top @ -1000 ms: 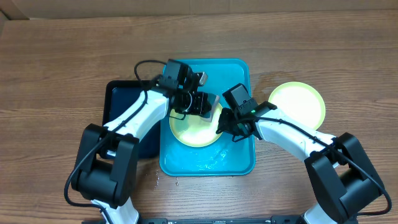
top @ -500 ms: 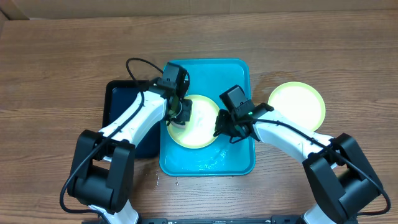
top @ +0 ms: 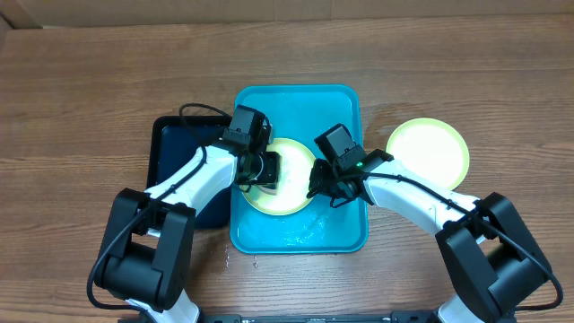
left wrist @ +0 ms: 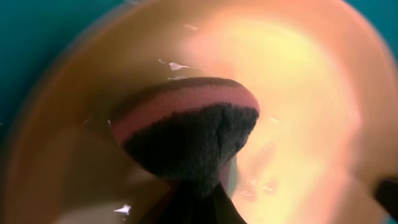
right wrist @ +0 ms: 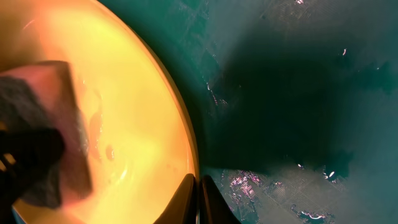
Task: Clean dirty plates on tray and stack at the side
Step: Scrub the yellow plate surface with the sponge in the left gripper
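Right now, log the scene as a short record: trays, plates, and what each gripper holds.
blue tray: wet, holds one plate
plate in tray: pale yellow-green, lying flat
second plate: on the table, right of the blue tray, outside it
black tray: against the blue tray's left side
left gripper: shut on a sponge, pressed onto the plate in tray
right gripper: shut on that plate's rim

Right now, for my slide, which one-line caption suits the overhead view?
The left gripper presses a sponge on the yellow-green plate in the turquoise tray; the right gripper pinches its rim.
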Available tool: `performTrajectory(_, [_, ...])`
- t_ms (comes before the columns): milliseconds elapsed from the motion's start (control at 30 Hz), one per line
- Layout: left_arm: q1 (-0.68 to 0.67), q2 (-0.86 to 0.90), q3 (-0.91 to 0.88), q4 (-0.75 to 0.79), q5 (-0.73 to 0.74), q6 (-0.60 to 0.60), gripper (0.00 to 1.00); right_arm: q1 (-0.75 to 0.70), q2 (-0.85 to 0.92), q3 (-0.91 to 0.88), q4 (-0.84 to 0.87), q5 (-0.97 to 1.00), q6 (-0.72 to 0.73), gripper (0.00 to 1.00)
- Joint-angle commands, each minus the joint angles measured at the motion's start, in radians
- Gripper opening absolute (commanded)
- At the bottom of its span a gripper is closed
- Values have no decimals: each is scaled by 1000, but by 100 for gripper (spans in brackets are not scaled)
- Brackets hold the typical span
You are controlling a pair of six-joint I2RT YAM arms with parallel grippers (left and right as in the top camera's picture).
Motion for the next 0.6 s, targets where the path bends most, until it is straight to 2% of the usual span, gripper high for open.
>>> performTrajectory(0, [-10, 3, -18, 35, 336, -48, 4, 6, 8, -6, 7, 0, 0, 4])
performTrajectory(133, [-3, 2, 18, 79, 390, -77, 4, 5, 8, -6, 6, 0, 0, 4])
performTrajectory(267, [15, -5, 140, -37, 365, -59, 4, 5, 8, -6, 5, 3, 0, 4])
performTrajectory(433, [14, -7, 277, -227, 85, -38, 4, 5, 8, -6, 2, 3, 0, 4])
performTrajectory(567, [8, -5, 274, -296, -153, -38, 4, 6, 9, -6, 3, 3, 0, 4])
